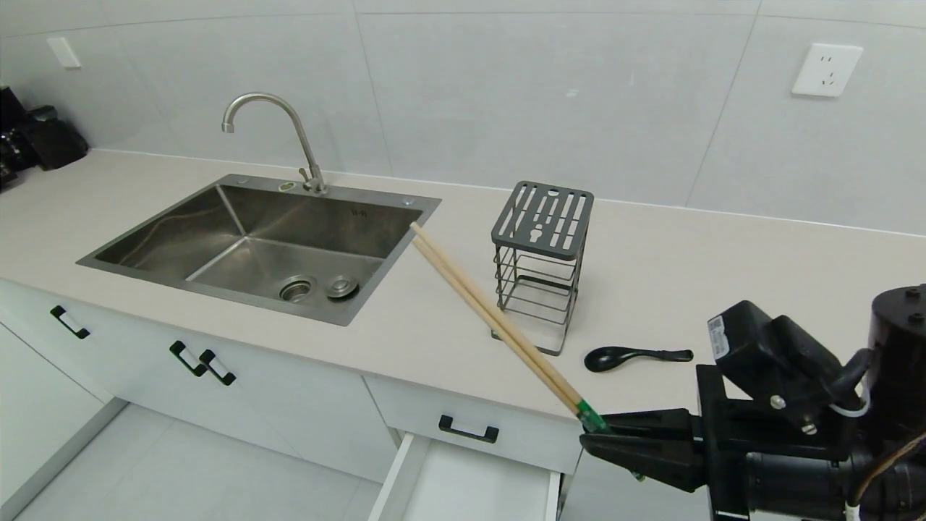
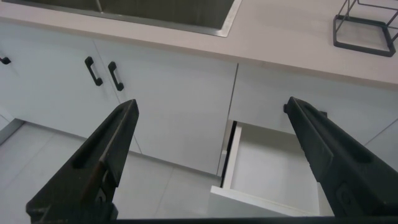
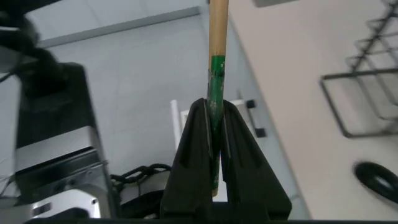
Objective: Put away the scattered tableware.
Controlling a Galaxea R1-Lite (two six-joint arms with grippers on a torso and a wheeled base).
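Right gripper point(image 1: 597, 434) clamps chopsticks point(image 1: 485, 304) by green ends, in front of rack point(image 1: 542, 217). Looks like carry step. Next: prob. lower toward open drawer. Left gripper point(image 2: 210, 104) spread, holding nothing.

**A:** How do we rate the lighting in the head view?

**B:** Bright, even and diffuse, from above. The countertop point(image 1: 651, 268) carries no hard shadows. We see only soft ones at the foot of the wire rack point(image 1: 539, 268) and beside the spoon point(image 1: 629, 356).

**A:** Glare?

**B:** We note a mild sheen inside the sink point(image 1: 289, 217) and a highlight along the faucet point(image 1: 289, 123).

**A:** Distortion?

**B:** The wall tiles point(image 1: 571, 92) have joints that bow toward the head view's edges.

**A:** And the wrist views?

**B:** The left gripper point(image 2: 211, 104) reads near-black against the pale cabinet fronts point(image 2: 168, 106). The right gripper point(image 3: 214, 109) is equally dark, while the chopsticks point(image 3: 217, 37) it clamps are well lit.
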